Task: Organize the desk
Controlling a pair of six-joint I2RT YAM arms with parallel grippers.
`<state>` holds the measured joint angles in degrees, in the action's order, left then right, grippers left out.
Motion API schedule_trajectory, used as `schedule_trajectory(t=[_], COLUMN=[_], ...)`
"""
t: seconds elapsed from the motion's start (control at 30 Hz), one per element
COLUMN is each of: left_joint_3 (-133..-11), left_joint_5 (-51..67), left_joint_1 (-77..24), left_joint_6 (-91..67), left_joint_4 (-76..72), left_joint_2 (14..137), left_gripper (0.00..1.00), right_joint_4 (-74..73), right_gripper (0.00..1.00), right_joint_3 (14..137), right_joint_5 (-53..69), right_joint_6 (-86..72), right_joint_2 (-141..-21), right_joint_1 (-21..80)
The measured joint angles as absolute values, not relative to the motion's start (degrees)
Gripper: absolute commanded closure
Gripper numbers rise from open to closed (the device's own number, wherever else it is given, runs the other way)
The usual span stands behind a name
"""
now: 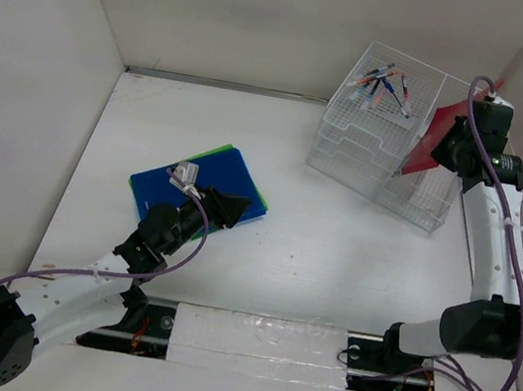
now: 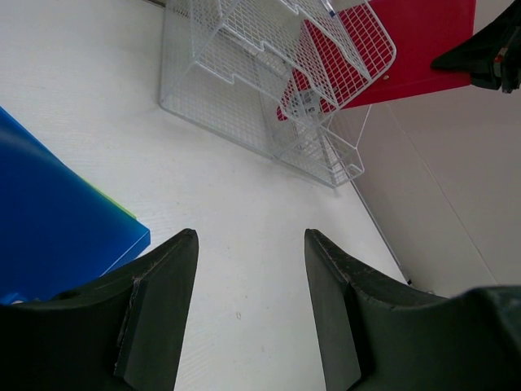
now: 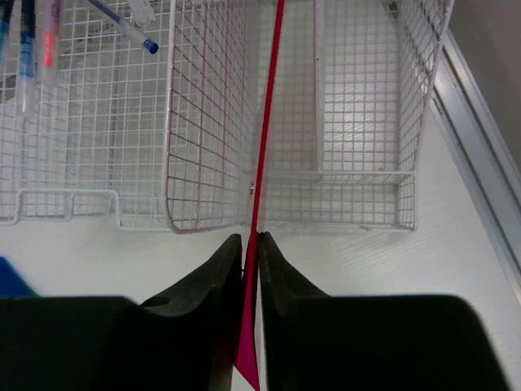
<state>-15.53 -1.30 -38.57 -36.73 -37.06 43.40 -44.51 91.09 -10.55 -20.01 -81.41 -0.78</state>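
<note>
The left end effector (image 2: 251,236) hangs open and empty over the right edge of a smooth blue folder (image 1: 239,180). The matte white counter (image 1: 331,257) spreads out beyond it between upright panels. Well apart, far right, stands a white wire-mesh organizer (image 1: 365,148). There the right end effector (image 3: 251,238) pinches a thin red folder (image 3: 266,122), edge-on beside a mesh divider.

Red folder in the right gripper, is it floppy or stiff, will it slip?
The red folder looks fairly stiff: held by one edge in the right gripper, it runs straight. So thin, it's probably light. Its smooth faces might slip.
</note>
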Motion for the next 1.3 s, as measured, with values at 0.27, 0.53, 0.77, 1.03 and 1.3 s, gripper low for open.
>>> schedule_trajectory(t=[0.27,0.53,0.77,1.03,1.3], left_joint_3=[-15.53,-15.51,-15.51,-15.51,-15.51], left_joint_5=[-1.58,-2.02,-1.96,-1.96,-1.93], left_joint_1=[-38.57,-38.57,-38.57,-38.57,-38.57], left_joint_6=[-36.71,-36.69,-36.69,-36.69,-36.69], left_joint_4=[-37.06,-37.06,-37.10,-37.30,-37.56], left_joint_2=[44.23,44.27,45.80,46.24,46.48], left_gripper=[0.49,0.49,0.49,0.49,0.49], right_joint_4=[-44.69,-37.23,-28.97,-16.53,-3.57], right_gripper=[0.50,0.23,0.20,0.15,0.33], right_joint_3=[98.61,94.30,79.53,62.59,58.94], right_joint_5=[-8.12,-13.69,-25.02,-36.07,-42.85], right_joint_6=[-21.15,-22.09,-23.20,-23.88,-22.72], right_joint_2=[-86.72,-84.73,-75.99,-71.35,-70.52], right_joint_1=[-1.06,3.46,11.07,16.69,16.82])
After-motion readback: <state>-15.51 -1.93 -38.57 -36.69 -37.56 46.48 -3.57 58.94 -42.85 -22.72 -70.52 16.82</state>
